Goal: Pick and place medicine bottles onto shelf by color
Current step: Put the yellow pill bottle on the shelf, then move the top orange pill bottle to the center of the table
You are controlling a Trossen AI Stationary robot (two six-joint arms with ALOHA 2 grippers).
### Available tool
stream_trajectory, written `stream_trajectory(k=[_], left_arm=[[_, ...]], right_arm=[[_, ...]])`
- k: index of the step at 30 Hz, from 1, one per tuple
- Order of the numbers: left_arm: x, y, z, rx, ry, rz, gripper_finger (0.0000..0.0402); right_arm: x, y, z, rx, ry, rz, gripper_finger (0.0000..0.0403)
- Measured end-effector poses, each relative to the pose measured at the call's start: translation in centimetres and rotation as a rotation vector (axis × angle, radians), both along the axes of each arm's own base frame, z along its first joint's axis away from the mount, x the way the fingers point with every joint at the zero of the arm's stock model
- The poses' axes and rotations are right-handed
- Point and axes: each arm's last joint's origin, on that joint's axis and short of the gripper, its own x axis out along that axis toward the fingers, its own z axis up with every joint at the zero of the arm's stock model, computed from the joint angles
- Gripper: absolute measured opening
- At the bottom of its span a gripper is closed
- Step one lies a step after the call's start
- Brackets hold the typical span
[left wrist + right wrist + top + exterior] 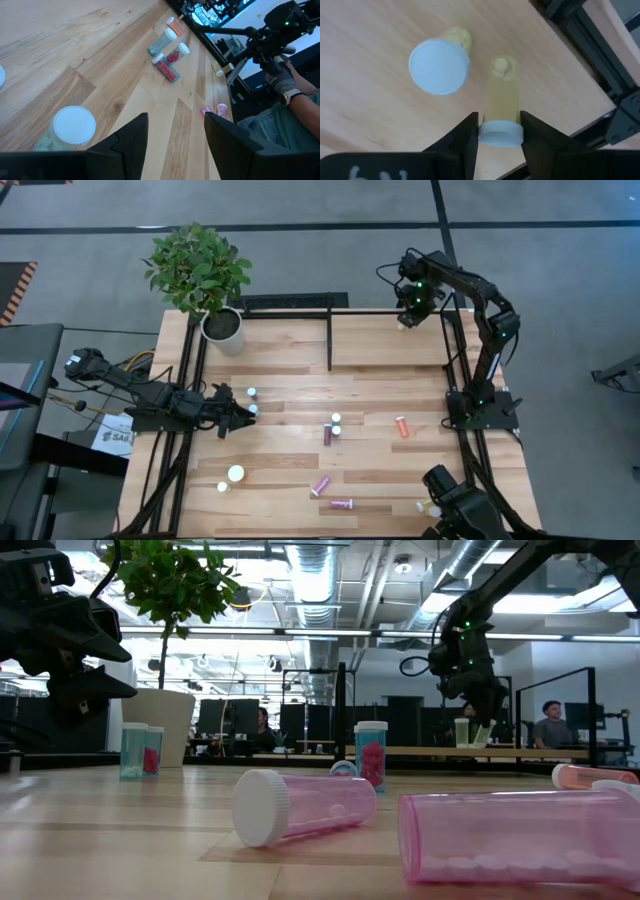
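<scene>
Near pink bottles: two clear pink bottles (305, 807) and (520, 836) are lying on their sides closest to the low camera, the second showing a row of pale tablets along its lower wall; the first is showing its white cap
Mid-table bottles: a capped bottle holding red pills (371, 753) is standing upright at mid-table, a small orange bottle (402, 426) is lying to its right, and two teal-looking ones (141, 750) are standing side by side near the left arm
Left gripper: the left gripper (243, 418) is hovering low at the table's left side, fingers parted and carrying nothing, with a white-capped bottle (67, 129) standing just beside it
Right gripper: the right gripper (500, 131) is reaching over the shelf's far right corner and is clamping a yellowish bottle (502, 102) just below its white cap
Shelf: the light-wood shelf (385, 340) is lying across the far side of the table; a second yellowish white-capped bottle (441, 64) is standing on it just beside the held one
Plant: a leafy plant in a white pot (222, 329) is sitting at the far left corner
</scene>
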Motion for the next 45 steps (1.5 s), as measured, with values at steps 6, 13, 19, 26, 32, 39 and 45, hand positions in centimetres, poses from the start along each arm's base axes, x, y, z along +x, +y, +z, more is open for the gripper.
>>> stream_trajectory(k=[6,13,19,26,32,39,45], left_arm=[[0.0,0.0,0.0,0.000,0.000,-0.001,0.0180],[0.0,0.0,0.0,0.000,0.001,0.000,0.0180],[0.0,0.0,0.0,0.000,0.001,0.000,0.0180],[0.0,0.0,0.0,0.000,0.000,0.000,0.0180],[0.0,0.0,0.0,0.000,0.001,0.000,0.0180],[0.0,0.0,0.0,0.000,0.001,0.000,0.0180],[0.0,0.0,0.0,0.000,0.000,0.000,0.0180]], right_arm=[[0.1,-0.1,1.6,-0.026,0.049,-0.050,0.0152],[0.8,0.5,1.9,-0.040,0.109,-0.020,0.0152],[0.6,0.5,1.9,-0.033,0.112,-0.023,0.0153],[0.7,0.5,1.8,-0.038,0.105,-0.021,0.0155],[0.8,0.2,1.8,-0.056,0.090,0.010,0.0157],[0.8,0.3,1.8,-0.041,0.088,0.074,0.0172],[0.8,0.4,1.8,-0.033,0.092,0.082,0.0175]])
